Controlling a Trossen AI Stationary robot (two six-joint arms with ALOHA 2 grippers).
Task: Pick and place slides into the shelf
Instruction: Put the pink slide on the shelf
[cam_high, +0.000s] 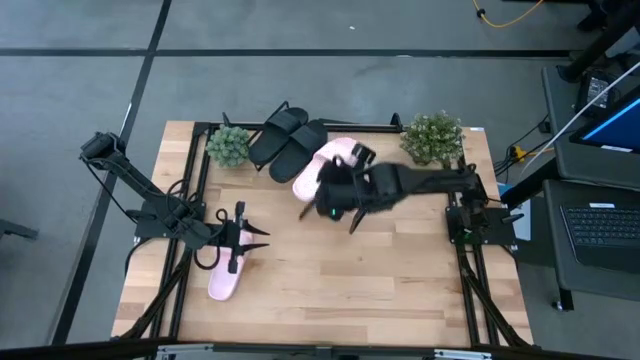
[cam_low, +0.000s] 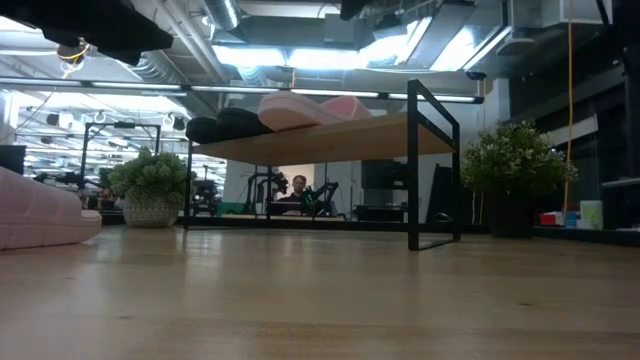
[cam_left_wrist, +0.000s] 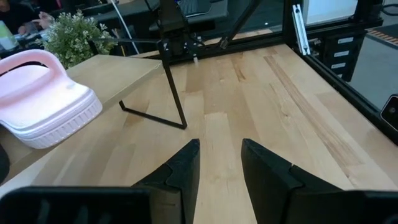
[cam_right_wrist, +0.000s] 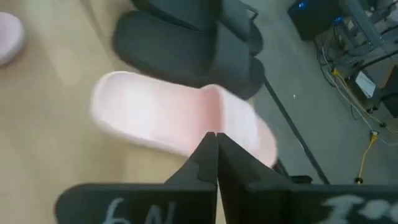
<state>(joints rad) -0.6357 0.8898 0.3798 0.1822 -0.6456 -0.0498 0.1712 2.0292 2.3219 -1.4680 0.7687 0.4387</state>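
Where "N7" marks it: right gripper (cam_right_wrist: 214, 146) closed | over pink slide (cam_right_wrist: 180, 121)

Grey concrete floor (cam_high: 300, 25) with dark seam lines, bright ceiling light panels (cam_low: 290, 55), exposed ducts, potted plants (cam_high: 432, 138), laptop (cam_high: 605, 235) on side desk, seated person (cam_low: 298, 190) far behind

two matte black slide sandals (cam_high: 288, 138) lie on the slanted light-wood shelf board (cam_high: 375, 135) with its thin black metal frame, beyond the dark right gripper (cam_high: 322, 198). a pale pink slide sandal (cam_high: 325, 165) lies beside them, just ahead of that gripper. another pale pink slide sandal (cam_high: 224, 278) sits near the dark left gripper (cam_high: 243, 237). two green leafy potted plants (cam_high: 228, 145) flank the shelf on the pale, striped wooden tabletop (cam_high: 400, 280).
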